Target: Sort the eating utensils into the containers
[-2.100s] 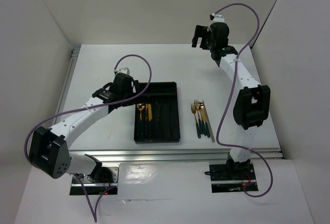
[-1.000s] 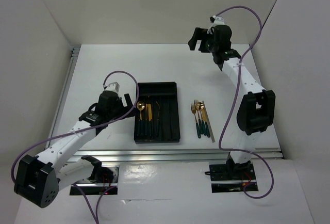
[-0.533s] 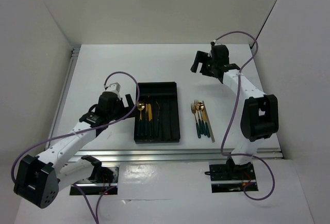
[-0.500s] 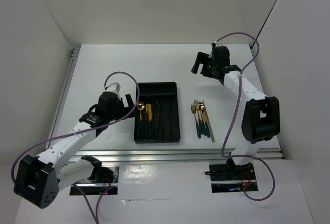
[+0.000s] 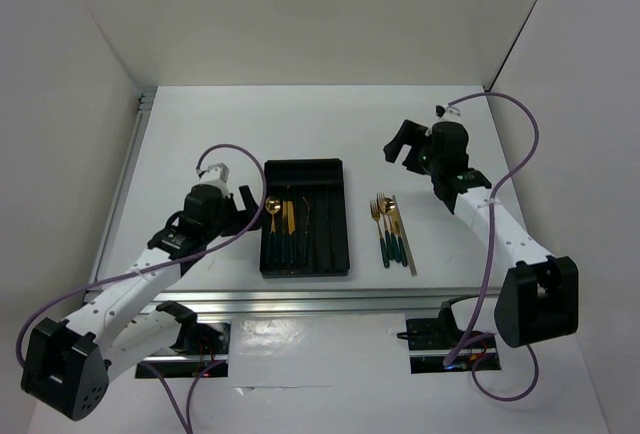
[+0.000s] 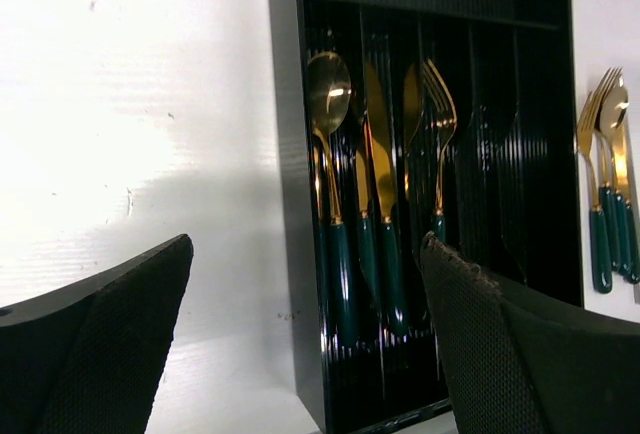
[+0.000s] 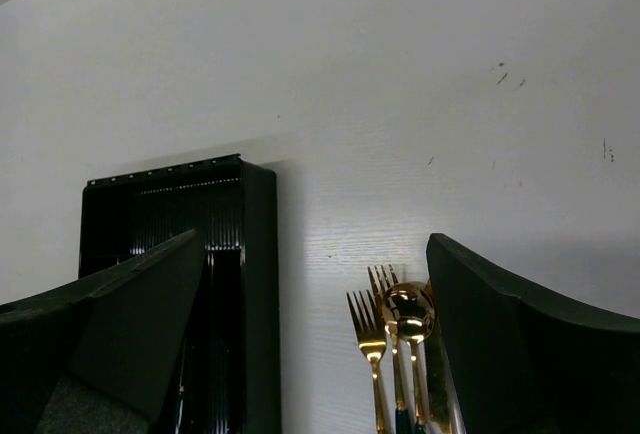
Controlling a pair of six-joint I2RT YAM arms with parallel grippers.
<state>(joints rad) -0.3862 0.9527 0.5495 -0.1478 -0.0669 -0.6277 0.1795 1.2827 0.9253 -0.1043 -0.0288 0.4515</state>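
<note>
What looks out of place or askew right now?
Nothing stands out. Gold-headed, green-handled utensils lie lengthwise in the black divided plastic tray; the remaining bunch lies parallel on the white table beside it.

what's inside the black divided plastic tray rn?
Left compartments hold a gold-headed, green-handled spoon, knife and fork. The left gripper's finger covers the fork's handle end; a fourth gold piece is unclear.

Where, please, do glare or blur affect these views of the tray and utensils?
Left wrist view: the table left of the tray is washed out, a highlight sits on the spoon bowl, and the fingers of the left end effector are dark and soft. Right wrist view: dim, grey, no blown-out patches. Top external view: sharp and evenly lit.
</note>
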